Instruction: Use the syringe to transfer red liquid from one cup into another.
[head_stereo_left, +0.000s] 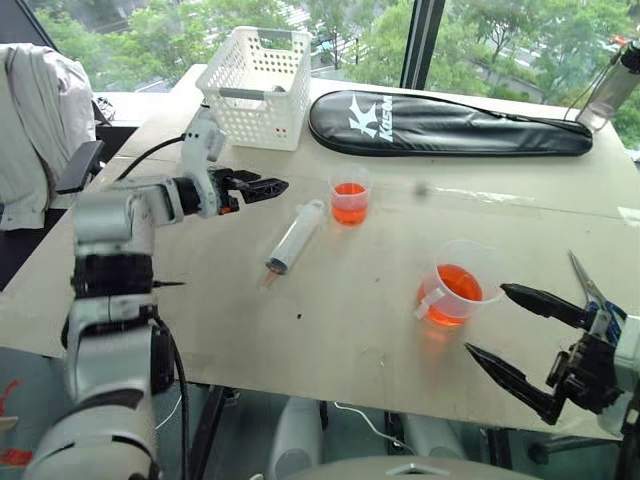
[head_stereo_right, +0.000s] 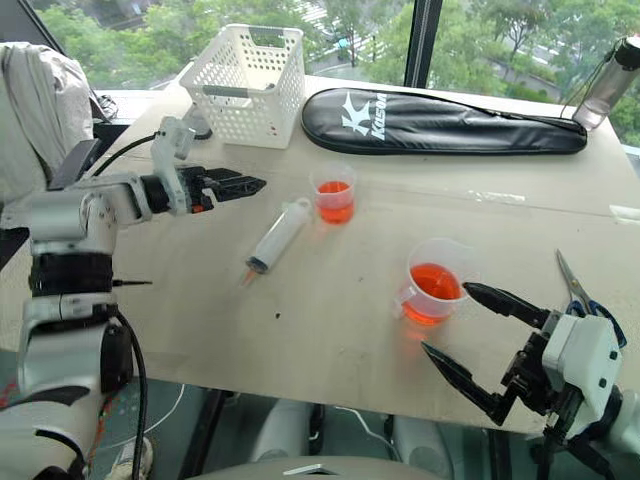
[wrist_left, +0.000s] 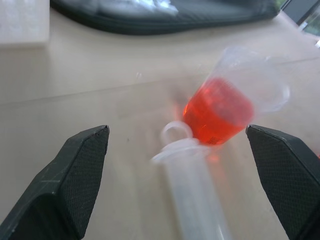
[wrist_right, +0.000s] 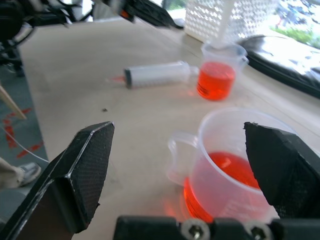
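Observation:
The syringe (head_stereo_left: 296, 236) lies flat on the table, its dark tip toward the near edge and a small red smear at the tip. My left gripper (head_stereo_left: 268, 187) hovers open to the left of its plunger end, holding nothing; the left wrist view shows the syringe (wrist_left: 192, 175) between the spread fingers. The small cup (head_stereo_left: 349, 196) with red liquid (head_stereo_left: 349, 205) stands just right of the plunger. The handled measuring cup (head_stereo_left: 455, 285), also holding red liquid, stands near the front right. My right gripper (head_stereo_left: 488, 320) is open just right of it, apart from it.
A white basket (head_stereo_left: 258, 85) and a long black racket bag (head_stereo_left: 450, 125) lie at the back. Blue-handled scissors (head_stereo_left: 590, 290) rest at the right edge, and a clear bottle (head_stereo_left: 610, 85) stands at the far right. The table's front edge (head_stereo_left: 330, 395) runs close below the handled cup.

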